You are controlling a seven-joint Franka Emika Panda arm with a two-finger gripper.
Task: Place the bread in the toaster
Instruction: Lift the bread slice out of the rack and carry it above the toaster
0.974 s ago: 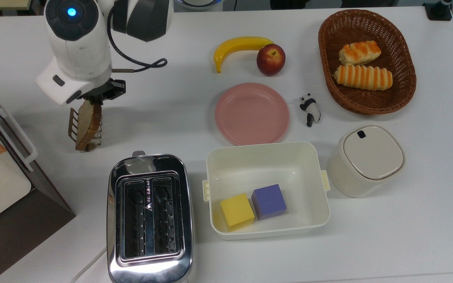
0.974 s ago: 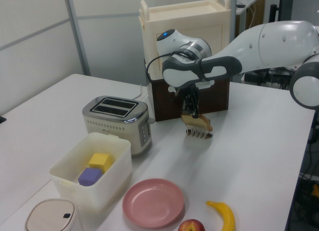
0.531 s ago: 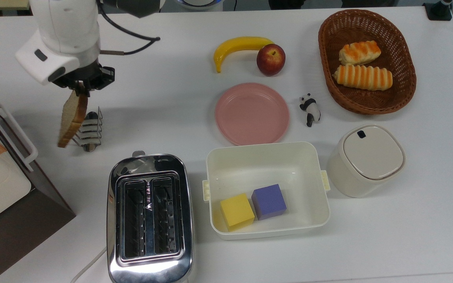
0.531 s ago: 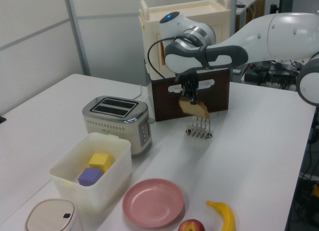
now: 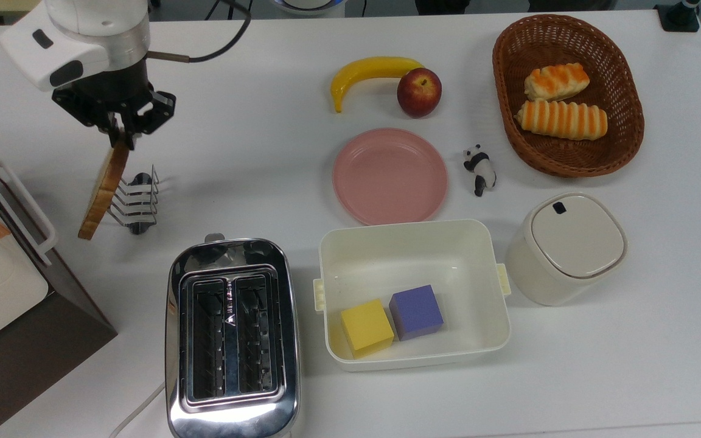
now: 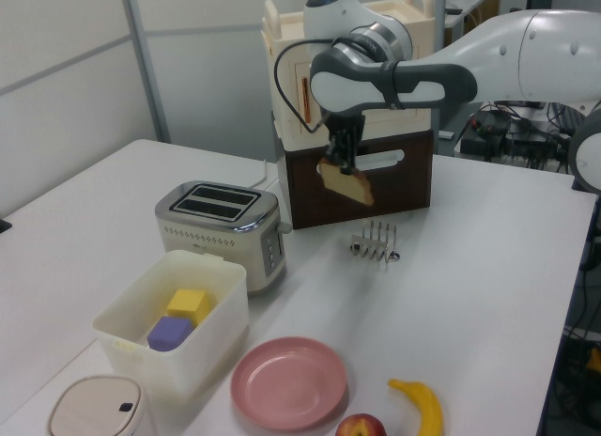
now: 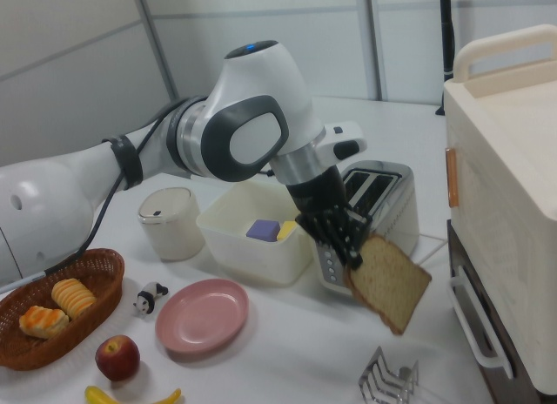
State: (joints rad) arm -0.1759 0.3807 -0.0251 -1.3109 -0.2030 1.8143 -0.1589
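- Gripper [image 5: 120, 135] is closed on the bread [image 5: 103, 190], pinching just the top edge; the slice hangs tilted in the air above the wire rack [image 5: 136, 201], clear of it.
- Toaster [image 5: 232, 336] sits on the table [image 5: 630, 340] w/ both slots empty, toward the bottom of the top view, well apart from the bread.
- Risk: edge-only grip, so the slice could swing or slip out during the carry, esp. w/ a fast move.
- Risk: the slice hangs at an angle. If not brought upright and lined up w/ a slot, its lower corner prob. catches the chrome rim or the wire grid and the slice buckles.
- Risk: the brown cabinet [image 5: 34, 340] and its white handle [image 5: 22, 201] are near the bread on the top view's left; a wide swing could clip them.
- Risk: a low carry path could snag the rack.
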